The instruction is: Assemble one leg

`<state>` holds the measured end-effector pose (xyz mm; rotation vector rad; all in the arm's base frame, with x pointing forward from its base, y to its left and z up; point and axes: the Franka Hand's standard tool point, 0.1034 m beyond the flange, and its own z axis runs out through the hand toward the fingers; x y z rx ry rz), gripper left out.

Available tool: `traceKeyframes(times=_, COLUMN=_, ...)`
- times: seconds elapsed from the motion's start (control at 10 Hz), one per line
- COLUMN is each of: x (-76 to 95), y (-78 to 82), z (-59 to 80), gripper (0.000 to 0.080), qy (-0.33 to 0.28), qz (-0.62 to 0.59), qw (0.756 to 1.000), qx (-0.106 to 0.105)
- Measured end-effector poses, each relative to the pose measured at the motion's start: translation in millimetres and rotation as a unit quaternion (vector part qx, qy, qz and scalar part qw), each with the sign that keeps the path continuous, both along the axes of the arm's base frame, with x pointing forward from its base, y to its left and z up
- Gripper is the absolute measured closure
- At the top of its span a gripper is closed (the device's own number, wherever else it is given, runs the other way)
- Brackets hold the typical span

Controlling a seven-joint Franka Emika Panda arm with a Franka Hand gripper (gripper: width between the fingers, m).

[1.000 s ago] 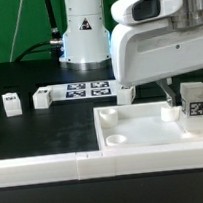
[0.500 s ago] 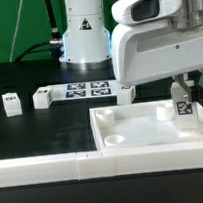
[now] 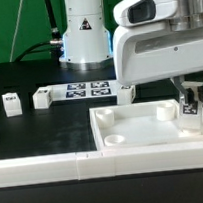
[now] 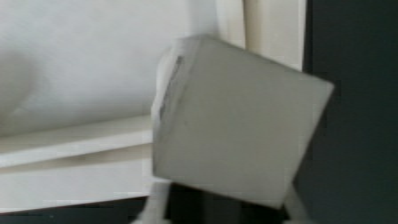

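My fingers point(image 3: 192, 91) pinch the leg point(image 3: 191, 106), tilted, over the square panel point(image 3: 142, 124), toward the counter's exterior-view right edge.

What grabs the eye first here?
The bulky white arm fills the exterior view's upper right, its gripper holding the leg at the square panel's near right corner. The wrist view has the leg in its middle. Behind the panel, the marker board stands out on the black table.

The arm point(image 3: 149, 45) reaches down, tool point(image 3: 190, 93) clamped on the leg point(image 3: 191, 108).
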<state>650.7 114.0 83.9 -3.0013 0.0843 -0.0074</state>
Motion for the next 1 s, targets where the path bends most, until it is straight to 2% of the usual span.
traceKeyframes(times=0.1, x=0.0, y=0.0, z=0.0, gripper=0.0561, qy=0.000, qz=0.000, qw=1.000, qx=0.000)
traceKeyframes(times=0.2, x=0.0, y=0.0, z=0.0, gripper=0.0561, qy=0.000, qz=0.000, qw=1.000, qx=0.000)
traceKeyframes(times=0.4, x=-4.5, y=2.3, z=-1.9, gripper=0.0205, qy=-0.006, qz=-0.008, qw=1.000, qx=-0.002)
traceKeyframes(times=0.8, x=-20.8, y=0.6, z=-7.8, gripper=0.0152, qy=-0.008, qz=-0.008, qw=1.000, qx=-0.005)
traceKeyframes(times=1.0, x=-20.5, y=2.1, z=-7.4, gripper=0.0150, qy=-0.008, qz=-0.007, qw=1.000, qx=-0.005)
